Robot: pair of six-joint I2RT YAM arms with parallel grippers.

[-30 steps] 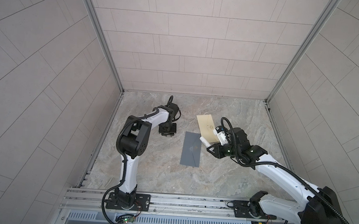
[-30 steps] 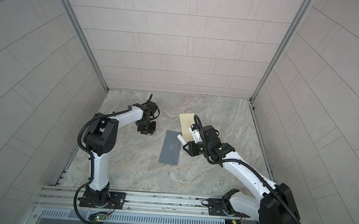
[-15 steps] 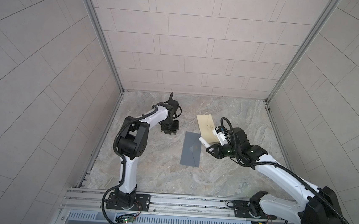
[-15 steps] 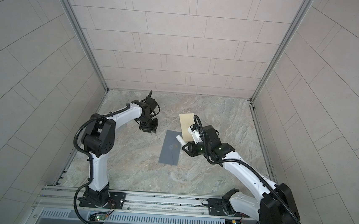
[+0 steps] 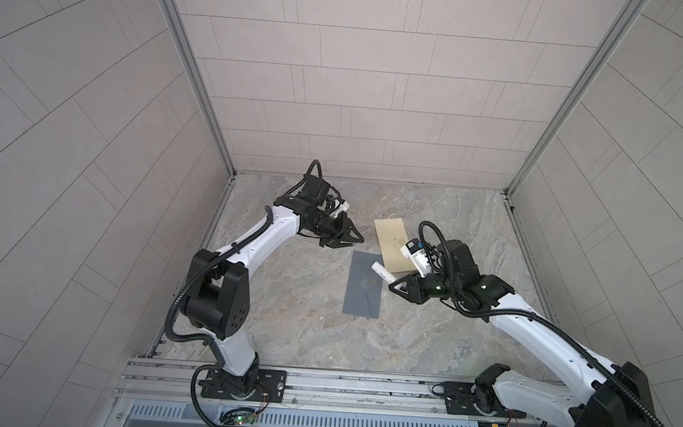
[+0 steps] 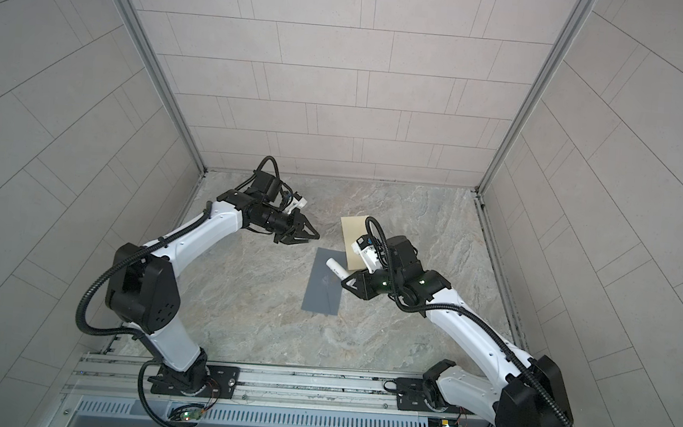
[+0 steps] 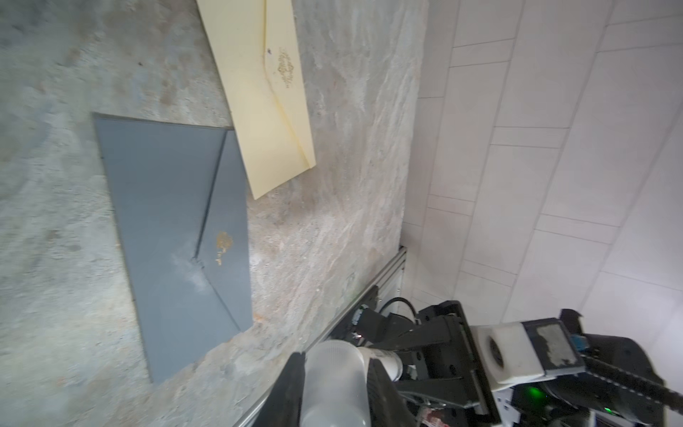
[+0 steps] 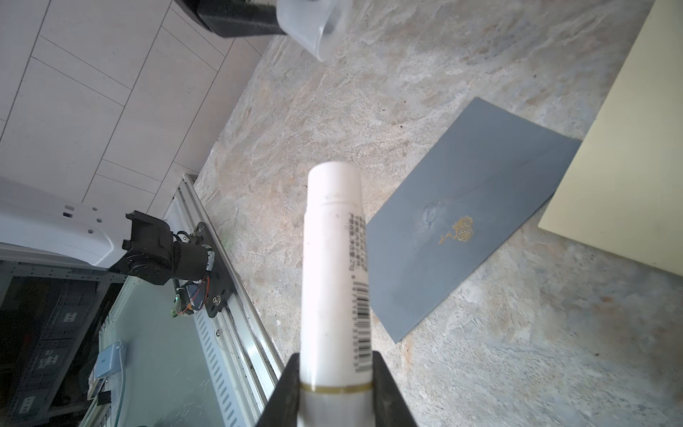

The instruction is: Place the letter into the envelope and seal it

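your right gripper (image 8: 334, 369) is clamped on the lower body of a white glue stick (image 8: 332, 258). its uncapped end points out over the grey envelope (image 5: 363, 285), clear of the paper. your left gripper (image 7: 334, 384) pinches the stick's translucent cap (image 8: 314, 26) and hangs a short way from the stick, by the back left corner of the grey envelope. the grey envelope lies flat near the middle of the worktop. its flap (image 7: 221, 207) is folded down and there is a pale smear (image 8: 430, 216) just off the flap's point. one corner meets the cream envelope (image 5: 389, 243), which lies nearer the back edge. no letter is in view. it may already be inside the grey envelope, but that cannot be confirmed from here. judging by the lowered flap and the smear, the gluing looks done and the step in hand is most likely recapping. to do it well, hold the right arm steady and let the left arm travel. turn the cap so its open mouth faces the stick's end, and line the two up on one axis before you close the gap. approach slowly along that axis, because a tilted cap will snag on the rim. keep both grips firm, since either smooth plastic part could slip under the push. do the meeting above bare worktop so the sticky end never brushes either envelope.
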